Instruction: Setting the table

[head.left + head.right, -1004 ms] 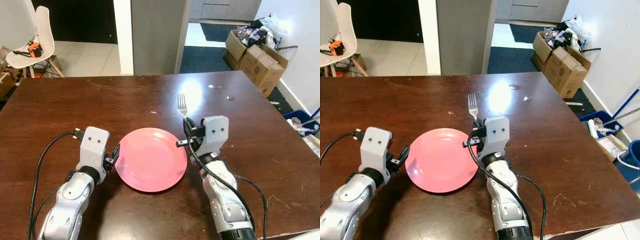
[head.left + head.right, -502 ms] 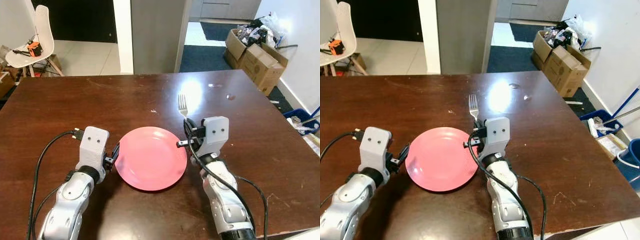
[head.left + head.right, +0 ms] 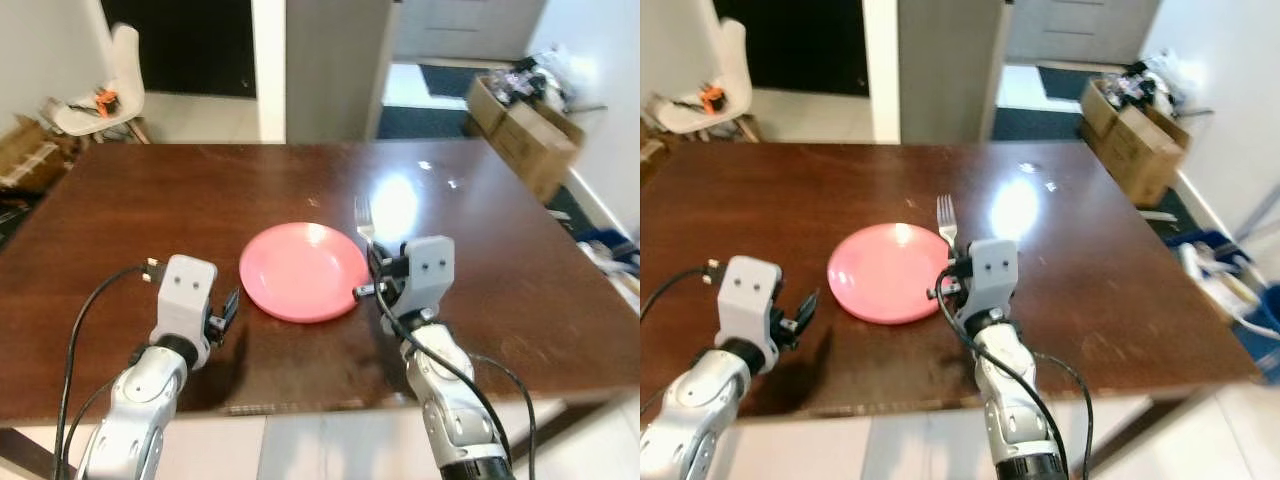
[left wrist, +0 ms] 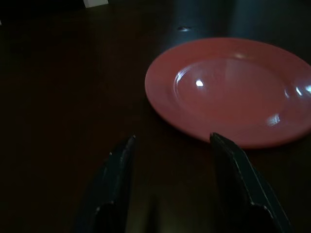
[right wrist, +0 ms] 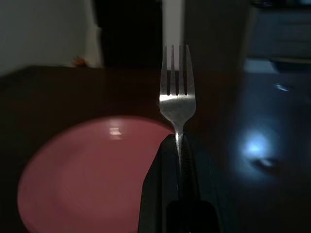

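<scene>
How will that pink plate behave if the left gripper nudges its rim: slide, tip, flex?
The pink plate is shallow and lies flat on the glossy table, so it will likely slide, not tip. Its even rim and sharp highlights suggest stiff, smooth material, probably slippery for the left gripper fingers.

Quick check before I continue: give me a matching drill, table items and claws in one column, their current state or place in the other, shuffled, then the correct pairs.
Column 1:
1. pink plate
2. fork
3. left claw
4. right claw

Column 2:
A. open, just short of the plate's rim
B. shut on a utensil, at the plate's right edge
C. flat on the brown table
D. held with tines pointing away from the robot

Pairs: 1-C, 2-D, 3-A, 4-B
</scene>
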